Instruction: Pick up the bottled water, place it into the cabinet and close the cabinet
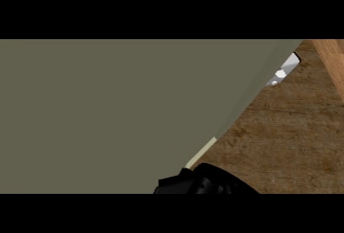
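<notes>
Filling your view: the cabinet door (114, 113), a flat olive-grey panel, is covering the whole left and middle of the head view and is running out past the top, left and bottom edges.
Door edge: it is slanting from upper right down to lower middle; a pale strip (201, 152) is showing along its lower stretch.
Counter (289, 136): brown wood grain is showing only in the wedge to the right of the door's edge.
Board (331, 59): a lighter wooden piece is crossing the top right corner, lying over the counter's far side.
Hand (201, 183): one black hand is coming in at the lower edge, just right of centre, so you are most likely looking at the right hand. It is sitting right at the foot of the door's edge, below the pale strip.
Hand state: only a dark mass is showing; you cannot tell whether it is spread or closed, nor whether it is touching the door.
White piece (285, 70): a small white and grey shape is peeking out beside the door's upper edge, over the counter. You cannot tell what it is.
Bottle: you cannot tell where it is; the door is hiding most of the scene.
</notes>
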{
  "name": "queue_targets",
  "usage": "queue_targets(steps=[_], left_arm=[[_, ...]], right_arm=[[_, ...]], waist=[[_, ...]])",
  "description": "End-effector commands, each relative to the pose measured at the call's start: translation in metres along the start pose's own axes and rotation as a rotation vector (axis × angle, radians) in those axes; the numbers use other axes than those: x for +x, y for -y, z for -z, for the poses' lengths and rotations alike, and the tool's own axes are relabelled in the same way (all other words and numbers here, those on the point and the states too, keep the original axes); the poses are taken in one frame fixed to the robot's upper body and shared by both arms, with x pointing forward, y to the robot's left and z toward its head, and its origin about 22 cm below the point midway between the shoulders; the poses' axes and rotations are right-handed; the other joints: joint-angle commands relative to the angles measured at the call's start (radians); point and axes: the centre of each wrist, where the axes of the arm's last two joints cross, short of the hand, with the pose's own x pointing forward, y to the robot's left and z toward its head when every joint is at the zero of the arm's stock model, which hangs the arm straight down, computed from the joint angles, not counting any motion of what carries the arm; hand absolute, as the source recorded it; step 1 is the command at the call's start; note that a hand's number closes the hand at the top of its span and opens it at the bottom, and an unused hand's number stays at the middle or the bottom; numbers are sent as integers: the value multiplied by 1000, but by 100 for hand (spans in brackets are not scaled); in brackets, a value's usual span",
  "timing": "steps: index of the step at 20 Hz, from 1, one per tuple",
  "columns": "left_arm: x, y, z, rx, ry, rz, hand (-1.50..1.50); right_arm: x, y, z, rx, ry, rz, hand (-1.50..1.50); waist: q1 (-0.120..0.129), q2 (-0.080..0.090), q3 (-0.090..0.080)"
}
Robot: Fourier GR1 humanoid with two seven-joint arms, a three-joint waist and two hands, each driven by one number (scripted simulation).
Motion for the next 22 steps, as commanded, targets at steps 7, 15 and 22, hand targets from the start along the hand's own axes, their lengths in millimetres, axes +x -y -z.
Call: queue_targets(steps=[7,15,22], left_arm=[[71,19,-4,-20,10,-3,-150],[109,24,-16,21,38,30,-150],[104,37,-41,59,34,26,-150]], right_arm=[[-7,-28,89,-119,-26,70,150],[-22,-17,126,238,-188,106,150],[-36,38,149,156,-165,131,150]], waist=[[1,24,4],[-15,33,4],[-63,28,3]])
